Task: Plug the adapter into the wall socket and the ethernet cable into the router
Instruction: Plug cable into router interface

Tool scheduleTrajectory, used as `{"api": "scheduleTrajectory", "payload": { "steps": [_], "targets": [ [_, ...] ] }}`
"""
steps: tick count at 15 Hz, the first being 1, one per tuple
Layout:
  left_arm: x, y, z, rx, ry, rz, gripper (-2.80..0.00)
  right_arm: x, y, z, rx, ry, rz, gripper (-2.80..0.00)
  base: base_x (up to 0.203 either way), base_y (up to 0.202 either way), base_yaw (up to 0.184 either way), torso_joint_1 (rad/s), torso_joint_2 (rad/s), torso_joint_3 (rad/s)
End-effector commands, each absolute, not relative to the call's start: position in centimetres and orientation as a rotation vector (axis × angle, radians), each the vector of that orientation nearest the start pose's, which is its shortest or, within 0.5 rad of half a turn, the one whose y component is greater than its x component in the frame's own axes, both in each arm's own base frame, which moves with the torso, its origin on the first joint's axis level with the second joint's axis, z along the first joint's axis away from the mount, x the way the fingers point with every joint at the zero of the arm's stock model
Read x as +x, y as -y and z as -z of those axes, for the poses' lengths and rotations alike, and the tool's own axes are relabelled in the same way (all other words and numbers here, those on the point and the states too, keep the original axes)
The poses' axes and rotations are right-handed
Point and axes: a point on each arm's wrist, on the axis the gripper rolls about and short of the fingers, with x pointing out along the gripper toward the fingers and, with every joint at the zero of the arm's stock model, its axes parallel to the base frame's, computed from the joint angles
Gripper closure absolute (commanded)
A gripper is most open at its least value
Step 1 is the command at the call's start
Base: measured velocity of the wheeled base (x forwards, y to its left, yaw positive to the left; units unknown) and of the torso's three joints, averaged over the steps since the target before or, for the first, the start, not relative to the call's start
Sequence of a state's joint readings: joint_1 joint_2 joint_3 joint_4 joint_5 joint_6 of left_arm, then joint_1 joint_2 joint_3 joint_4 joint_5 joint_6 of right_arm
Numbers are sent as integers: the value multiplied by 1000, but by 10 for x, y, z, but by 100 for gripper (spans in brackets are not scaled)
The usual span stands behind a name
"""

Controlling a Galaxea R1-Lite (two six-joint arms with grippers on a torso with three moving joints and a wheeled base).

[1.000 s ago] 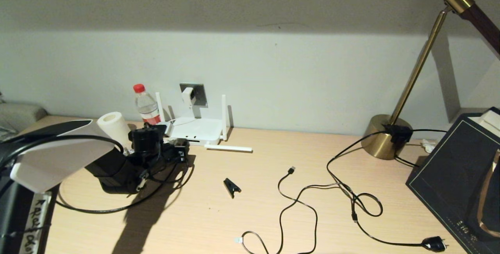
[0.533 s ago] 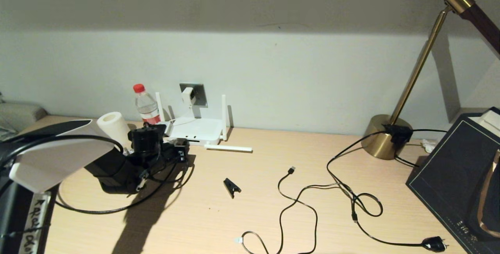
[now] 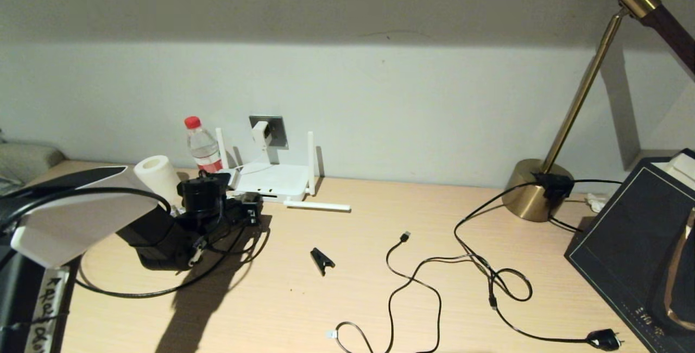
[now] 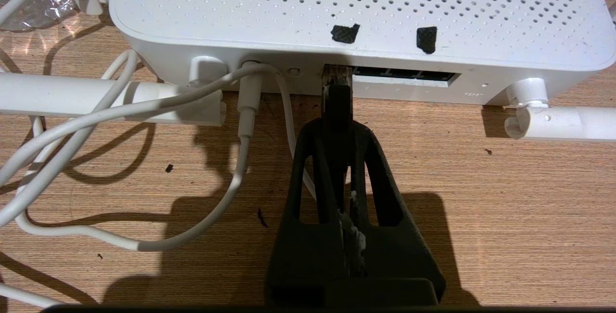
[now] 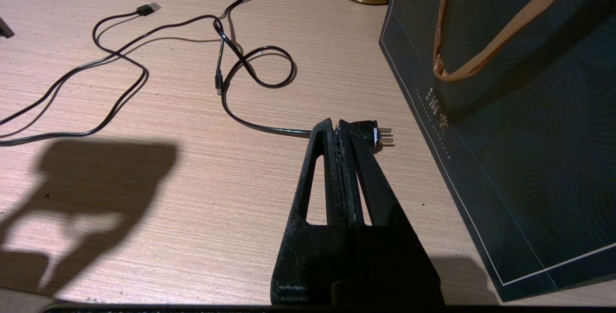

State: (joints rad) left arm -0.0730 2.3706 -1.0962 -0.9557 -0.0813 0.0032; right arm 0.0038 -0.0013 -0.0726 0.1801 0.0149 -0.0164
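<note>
The white router (image 3: 271,179) lies against the wall below the grey wall socket (image 3: 278,131). The white adapter (image 3: 261,132) sits in the socket, and its white cord (image 4: 250,106) runs into the router's (image 4: 356,5) front edge. My left gripper (image 4: 337,123) is shut on the ethernet cable (image 4: 339,103). The cable's clear connector sits at the mouth of the leftmost port in the port row. In the head view the left gripper (image 3: 251,215) is just in front of the router, with black cable (image 3: 136,292) looping behind it. My right gripper (image 5: 335,127) is shut on nothing, low over the table.
A water bottle (image 3: 202,146) and paper roll (image 3: 156,174) stand left of the router. A black clip (image 3: 322,259), a USB-tipped cable (image 3: 404,237) and a cable with a chunky plug (image 3: 602,338) lie mid-table. A brass lamp (image 3: 535,190) and dark bag (image 3: 635,244) stand at the right.
The left arm has not moved, the gripper still shut on the cable at the router. Nothing else has moved.
</note>
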Motion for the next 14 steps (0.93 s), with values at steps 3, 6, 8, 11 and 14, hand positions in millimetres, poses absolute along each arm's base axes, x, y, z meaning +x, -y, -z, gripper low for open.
{"api": "scheduleTrajectory", "payload": {
  "steps": [3,6,8,11,14],
  "targets": [
    [433,34,-31,2,-319,154,0,-29,0,-77,-16,-108,-21,0,0,0,0,0,0,0],
    [433,34,-31,2,-319,154,0,-29,0,-77,-16,-108,-21,0,0,0,0,0,0,0],
    [433,34,-31,2,-319,154,0,-29,0,-77,-16,-109,-21,0,0,0,0,0,0,0],
    [433,34,-31,2,-319,156,0,-29,0,-77,-16,-107,-21,0,0,0,0,0,0,0],
    [433,35,-31,2,-319,157,0,-29,0,-77,-16,-107,-19,0,0,0,0,0,0,0]
  ]
}}
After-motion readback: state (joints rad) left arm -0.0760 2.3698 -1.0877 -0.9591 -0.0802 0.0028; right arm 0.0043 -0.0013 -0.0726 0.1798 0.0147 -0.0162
